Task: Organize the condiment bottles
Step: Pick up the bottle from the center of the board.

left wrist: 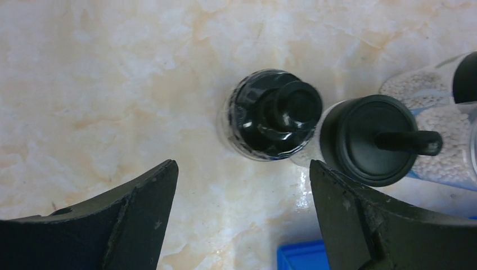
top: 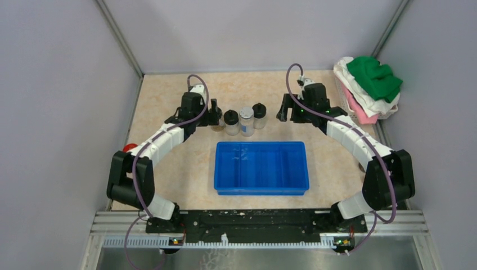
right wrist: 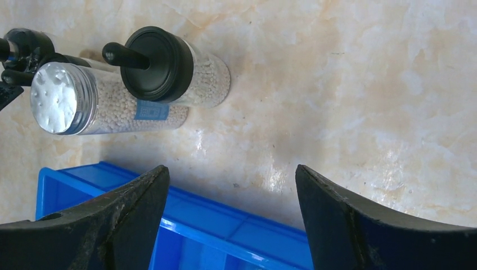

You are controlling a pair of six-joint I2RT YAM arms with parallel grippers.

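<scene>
currently left claw [left wrist: 242, 167] gapes wide, empty, near a black-capped bottle [left wrist: 270, 115]; right claw [right wrist: 230, 169] likewise wide, holding nothing.

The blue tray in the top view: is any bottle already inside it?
No, the blue tray is empty; the bottles stand behind it.

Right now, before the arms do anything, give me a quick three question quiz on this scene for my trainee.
1. True or false: the blue tray already holds a bottle.
2. The silver-capped bottle stands: A) in the tray, B) beyond the tray between black-capped bottles, C) on its side before the tray.
3. Does the left tool or right tool hold anything?
Key: 1 false; 2 B; 3 no, both open and empty.
</scene>
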